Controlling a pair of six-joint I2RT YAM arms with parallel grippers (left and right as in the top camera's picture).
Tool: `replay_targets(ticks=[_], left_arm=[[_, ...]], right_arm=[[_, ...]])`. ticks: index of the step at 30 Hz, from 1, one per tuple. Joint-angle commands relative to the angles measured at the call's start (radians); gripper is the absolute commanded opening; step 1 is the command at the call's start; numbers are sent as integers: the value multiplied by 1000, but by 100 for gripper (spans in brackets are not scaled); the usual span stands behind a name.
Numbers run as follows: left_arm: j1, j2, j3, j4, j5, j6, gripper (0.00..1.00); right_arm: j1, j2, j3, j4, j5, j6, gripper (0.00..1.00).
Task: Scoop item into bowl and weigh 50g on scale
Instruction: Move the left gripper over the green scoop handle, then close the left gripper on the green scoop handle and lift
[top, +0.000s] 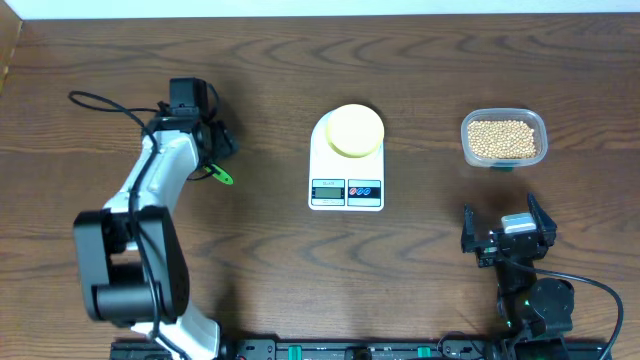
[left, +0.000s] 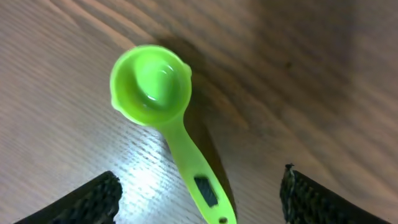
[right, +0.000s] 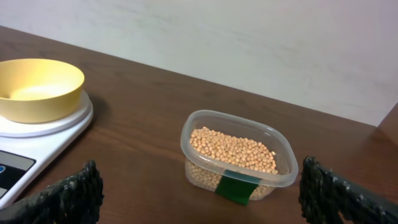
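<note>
Tan beans (top: 502, 139) fill a clear plastic container (top: 538, 128) at the right; they also show in the right wrist view (right: 231, 149). The pale yellow bowl (top: 355, 129) stands empty on the white scale (top: 346, 185); the right wrist view shows the bowl (right: 37, 87) and the scale (right: 25, 155) too. A green scoop (left: 168, 118) lies flat on the table, empty; its handle lies below the fingers of my open left gripper (left: 199, 196). In the overhead view only the scoop's tip (top: 222, 177) shows beside the left gripper (top: 210, 150). My right gripper (top: 505, 232) is open and empty, in front of the container.
The table's back edge meets a pale wall (right: 249, 43) behind the container. A green tape strip (right: 236, 186) marks the container's near side. Black cables (top: 100, 100) trail from the left arm.
</note>
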Motion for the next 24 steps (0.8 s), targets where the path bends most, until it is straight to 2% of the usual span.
replay_targets(ticks=[1,9,17,24], left_arm=[[5,55,-18,14,-14,-14,83],[28,68,-18,68,-14,-14,78],[63,69,-30,82,-14,-82,75],[61,69,-61,159,-13,-111,70]], right_arm=[[-4,0,-1,-4,12,-6,99],[-4,0,-1,-4,12,-6,99],[-4,0,-1,-4,12,-6,99],[-4,0,-1,-4,11,-6,99]])
